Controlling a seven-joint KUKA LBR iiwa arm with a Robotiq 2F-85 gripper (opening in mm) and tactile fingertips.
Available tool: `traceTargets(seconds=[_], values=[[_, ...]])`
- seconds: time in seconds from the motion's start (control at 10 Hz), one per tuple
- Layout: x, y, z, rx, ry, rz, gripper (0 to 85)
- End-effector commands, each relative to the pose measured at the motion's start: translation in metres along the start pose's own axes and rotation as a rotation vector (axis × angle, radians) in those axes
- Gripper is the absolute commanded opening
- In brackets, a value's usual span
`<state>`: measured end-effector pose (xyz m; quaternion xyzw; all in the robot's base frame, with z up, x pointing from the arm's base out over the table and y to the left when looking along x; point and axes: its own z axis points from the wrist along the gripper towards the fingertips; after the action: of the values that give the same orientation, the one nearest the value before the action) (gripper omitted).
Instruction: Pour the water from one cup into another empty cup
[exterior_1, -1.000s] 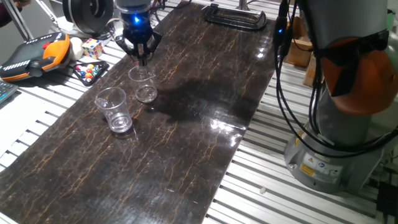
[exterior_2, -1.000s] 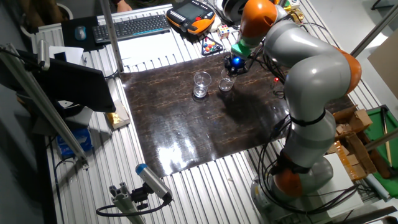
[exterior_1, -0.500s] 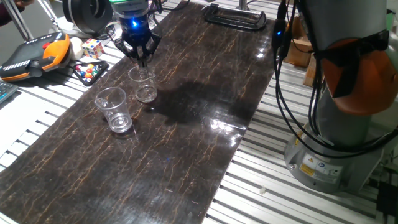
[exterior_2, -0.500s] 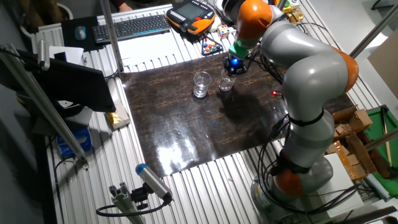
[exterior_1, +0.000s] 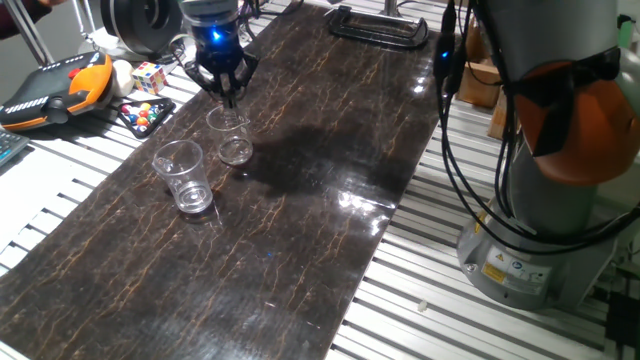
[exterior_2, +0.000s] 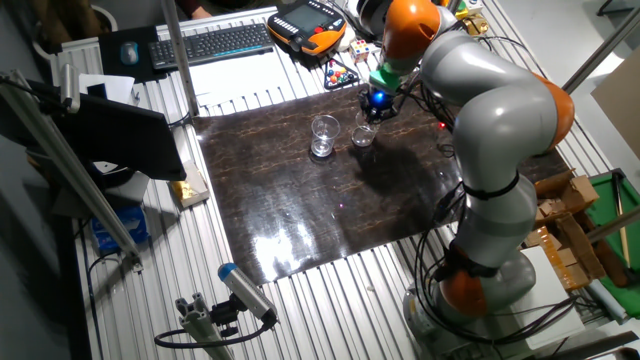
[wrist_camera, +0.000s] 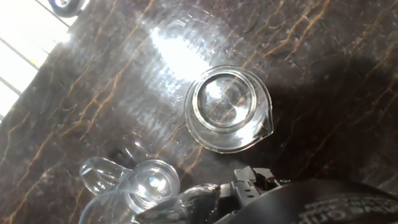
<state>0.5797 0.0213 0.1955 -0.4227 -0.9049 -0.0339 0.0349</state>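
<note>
Two clear plastic cups stand on the dark marbled mat (exterior_1: 300, 230). The wider tumbler (exterior_1: 182, 176) (exterior_2: 323, 135) is nearer the mat's left edge. I cannot make out the water in it. The narrower cup (exterior_1: 232, 137) (exterior_2: 364, 131) stands just behind and to the right of it. In the hand view the narrower cup (wrist_camera: 228, 109) has a small spout and lies centred, with the tumbler (wrist_camera: 149, 183) at the lower left. My gripper (exterior_1: 228, 95) (exterior_2: 375, 108) hangs just above the narrower cup's far rim. Its fingers meet in a point and hold nothing.
Beside the mat's far left corner lie an orange teach pendant (exterior_1: 60, 85), a puzzle cube (exterior_1: 148, 77) and a tray of coloured balls (exterior_1: 143, 113). A black clamp (exterior_1: 380, 25) sits at the mat's far end. The arm's base (exterior_1: 540, 250) and cables stand to the right.
My gripper has stayed above the narrower cup. Neither cup has moved.
</note>
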Motion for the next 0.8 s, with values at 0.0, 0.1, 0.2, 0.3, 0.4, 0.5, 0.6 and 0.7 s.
traceTargets(seconds=[0.0, 0.1, 0.2, 0.3, 0.4, 0.5, 0.6, 0.7], values=[[0.000, 0.000, 0.000, 0.002, -0.003, 0.017, 0.7], [0.000, 0.000, 0.000, -0.004, 0.006, 0.074, 0.7], [0.000, 0.000, 0.000, -0.011, 0.016, 0.157, 0.7], [0.000, 0.002, 0.000, -0.021, 0.023, 0.256, 0.7], [-0.001, 0.007, 0.000, -0.025, 0.028, 0.305, 0.7], [-0.004, 0.011, 0.001, -0.039, 0.043, 0.372, 0.7], [-0.007, 0.012, 0.002, -0.050, 0.063, 0.402, 0.7], [-0.009, 0.014, 0.004, -0.052, 0.068, 0.419, 0.7]])
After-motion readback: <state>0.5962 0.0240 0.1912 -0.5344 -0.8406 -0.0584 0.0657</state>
